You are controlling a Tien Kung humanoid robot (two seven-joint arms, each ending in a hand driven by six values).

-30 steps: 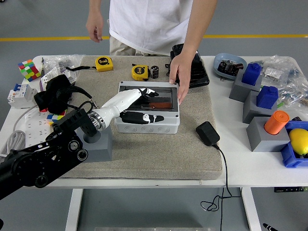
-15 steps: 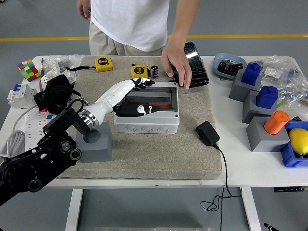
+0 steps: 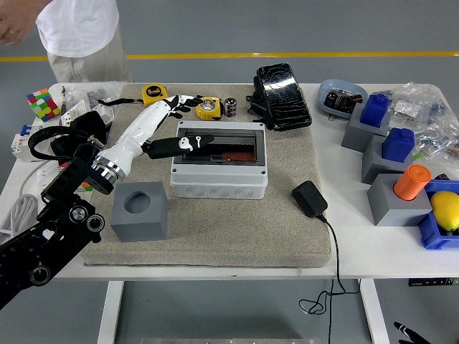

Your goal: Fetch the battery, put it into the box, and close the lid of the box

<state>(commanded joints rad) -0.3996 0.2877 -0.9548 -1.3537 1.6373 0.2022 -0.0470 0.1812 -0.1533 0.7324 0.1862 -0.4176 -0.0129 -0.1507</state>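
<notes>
The white tabletop (image 3: 215,269) carries a beige felt mat (image 3: 237,229), and near the mat's middle sits the grey plastic junction box (image 3: 219,159) with its dark see-through lid (image 3: 228,143) lying flat over the top. Through the lid a reddish strip shows inside; what else the box holds cannot be made out.

The left black arm (image 3: 50,236) reaches in from the lower left, and its white-and-black robot hand (image 3: 172,118) hovers over the box's far left corner. The fingers (image 3: 188,102) are stretched out and loosely spread, gripping nothing, with the thumb lying over the lid's left end.

A black glossy pouch (image 3: 281,87) lies just beyond the box's far right corner. A grey cube block with a round hole (image 3: 139,210) stands on the mat left of the box's near side. A black power adapter (image 3: 309,198) with its cable rests to the right of the box.

Two yellow tape measures (image 3: 209,108) lie at the mat's far edge, one just beside the fingertips. The small black cylindrical battery (image 3: 230,107) stands upright next to it, outside the box, beyond its far edge.

A person in a white shirt (image 3: 75,29) stands at the far left.
</notes>
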